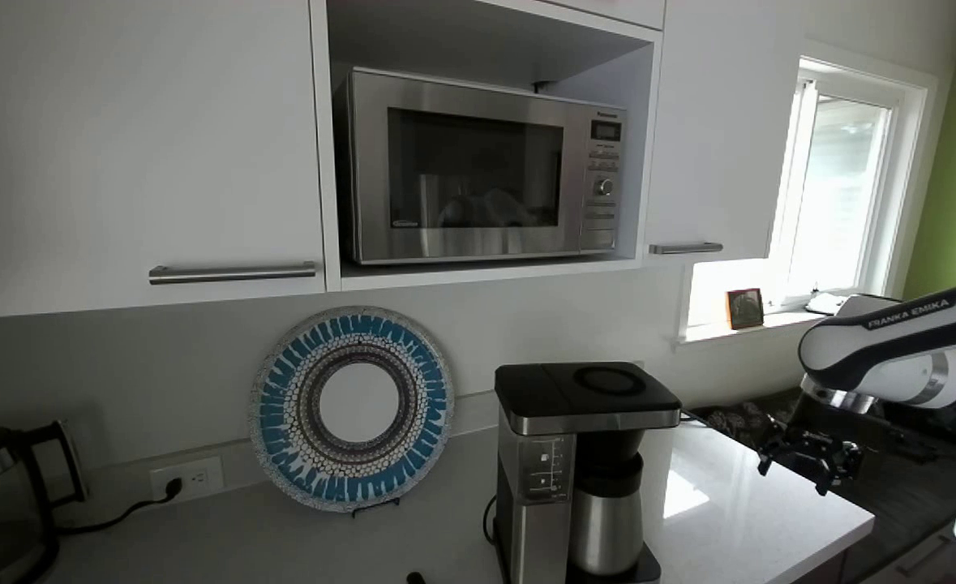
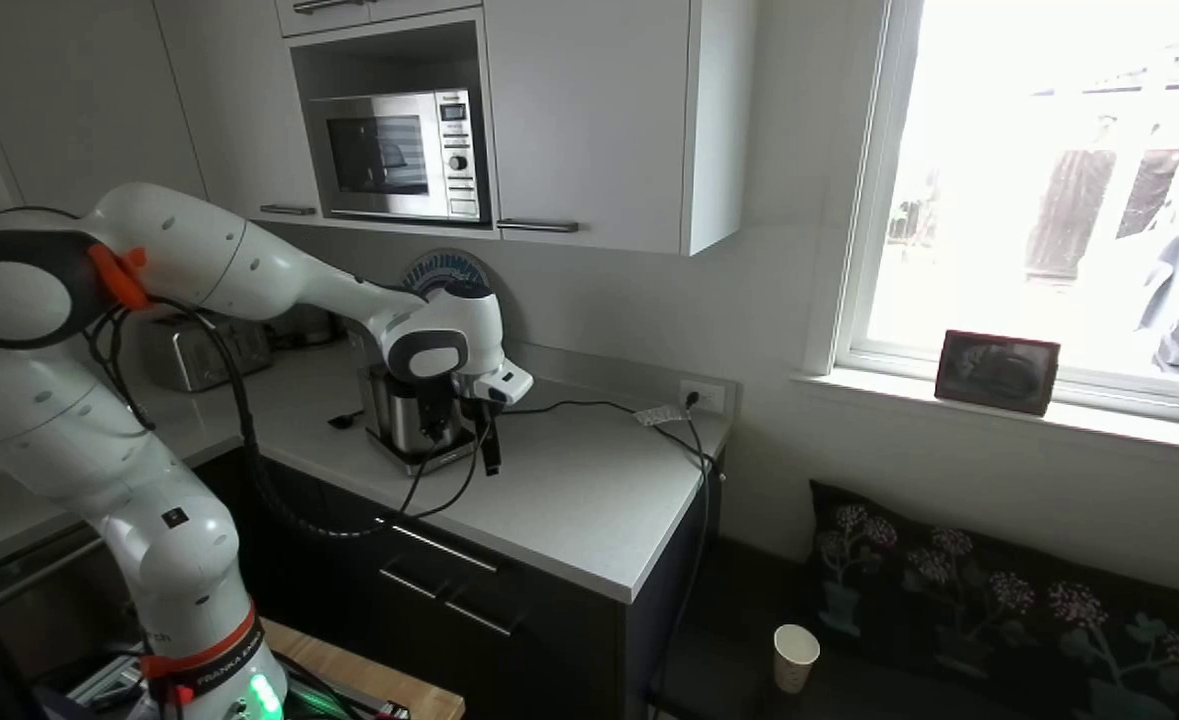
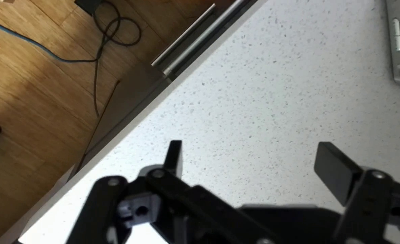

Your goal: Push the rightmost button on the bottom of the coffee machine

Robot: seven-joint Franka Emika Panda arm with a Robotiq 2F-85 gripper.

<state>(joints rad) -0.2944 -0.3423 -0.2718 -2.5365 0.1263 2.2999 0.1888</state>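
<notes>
Coffee machine point(image 1: 557, 478): upright on pale countertop point(image 3: 254, 84) | gripper point(image 3: 249, 154): fingers point(image 3: 175, 156) wide apart, nothing between them, clear of the machine | handling, I judge: rigid, fairly heavy, slippery-faced, may slide if shoved | hold: none needed; press base controls point(image 3: 398, 43) with one fingertip, bracing silver column point(image 1: 542, 539) if required
</notes>
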